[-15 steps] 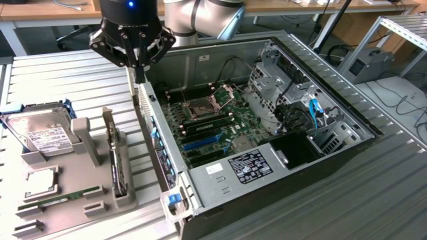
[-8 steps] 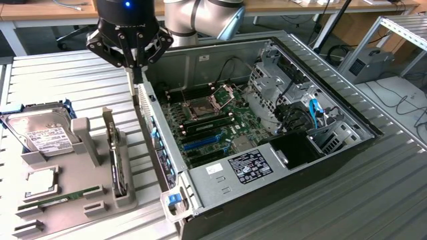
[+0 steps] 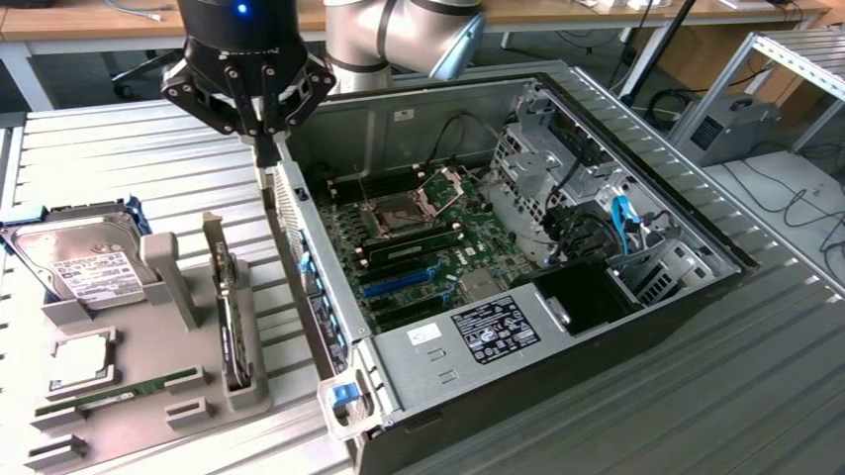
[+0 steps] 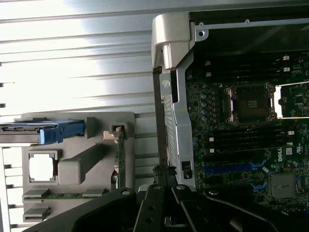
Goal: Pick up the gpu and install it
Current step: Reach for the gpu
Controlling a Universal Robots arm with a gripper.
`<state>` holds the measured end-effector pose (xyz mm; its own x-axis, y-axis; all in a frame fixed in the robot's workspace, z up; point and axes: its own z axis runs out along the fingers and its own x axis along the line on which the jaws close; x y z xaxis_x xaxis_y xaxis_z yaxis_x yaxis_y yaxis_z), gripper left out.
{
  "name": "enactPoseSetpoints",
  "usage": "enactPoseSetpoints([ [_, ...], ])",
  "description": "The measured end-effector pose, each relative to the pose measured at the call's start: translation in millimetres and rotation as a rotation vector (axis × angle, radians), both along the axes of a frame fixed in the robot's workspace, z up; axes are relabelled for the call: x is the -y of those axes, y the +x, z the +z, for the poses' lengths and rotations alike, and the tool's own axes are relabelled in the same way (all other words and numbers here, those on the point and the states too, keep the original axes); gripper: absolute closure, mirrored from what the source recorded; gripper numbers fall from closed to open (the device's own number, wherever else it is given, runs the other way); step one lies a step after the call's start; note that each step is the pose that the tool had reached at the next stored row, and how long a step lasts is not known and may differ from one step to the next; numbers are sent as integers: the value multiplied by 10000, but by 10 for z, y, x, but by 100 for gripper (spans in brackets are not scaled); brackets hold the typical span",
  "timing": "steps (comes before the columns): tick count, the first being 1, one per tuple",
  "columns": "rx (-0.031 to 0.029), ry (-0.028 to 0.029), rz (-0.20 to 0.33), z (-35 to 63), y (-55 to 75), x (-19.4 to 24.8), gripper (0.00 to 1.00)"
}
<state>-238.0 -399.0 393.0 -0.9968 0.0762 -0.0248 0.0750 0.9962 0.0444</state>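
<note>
Exterior view: gpu [image 3: 234, 327] stood on edge in gray holder [image 3: 133, 396], off case [image 3: 436, 109] toward the exterior view's left. Dark body, silver bracket upright at one end. Gripper [image 3: 269, 148] shut, empty, over case wall, well apart from gpu.

Wrist view: gpu [image 4: 120, 162] edge-on, thin green board. Judged light, stiff, fragile; take by upper board edge.

Motherboard [image 4: 251, 145]: white printed mark [image 4: 279, 155] beside the blue slot [image 4: 231, 169], turned sideways, looks like "DELL".
Power supply [image 3: 429, 356]: black label [image 3: 490, 331] with white print and symbols, too small to read.
Hard drive [image 3: 59, 237]: white label [image 3: 93, 275] with lines of print, illegible.
</note>
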Motion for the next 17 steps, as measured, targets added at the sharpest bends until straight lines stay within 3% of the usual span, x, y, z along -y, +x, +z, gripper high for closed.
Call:
enactPoseSetpoints([
  [9,0,0,0,0,-23,0,89],
  [10,-1,0,-1,0,-43,0,89],
  [12,0,0,0,-2,-218,0,89],
  [17,0,0,0,-2,-255,0,89],
])
